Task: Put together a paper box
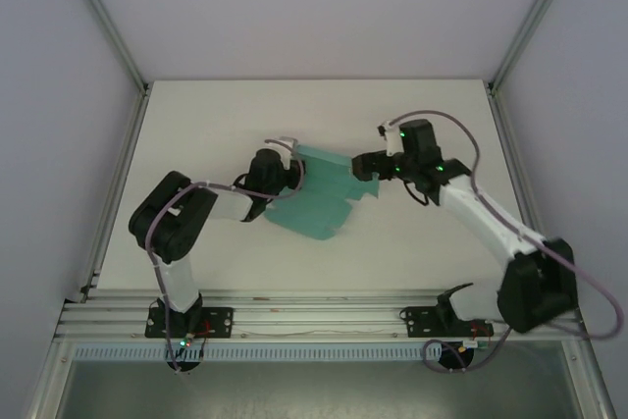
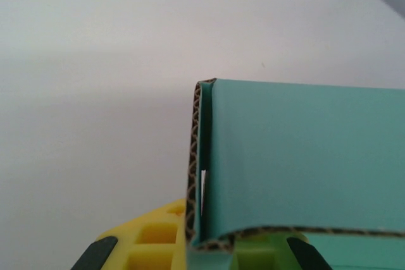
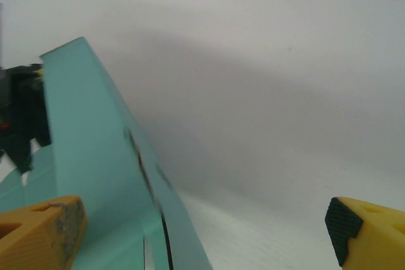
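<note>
Left pincer (image 2: 199, 254) grips paper box (image 2: 304, 169), right pincer (image 3: 202, 226) gapes beside it, contact unclear.

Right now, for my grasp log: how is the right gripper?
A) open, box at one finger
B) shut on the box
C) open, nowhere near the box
A: in its wrist view the right gripper is wide open, with the box beside one finger.
</note>
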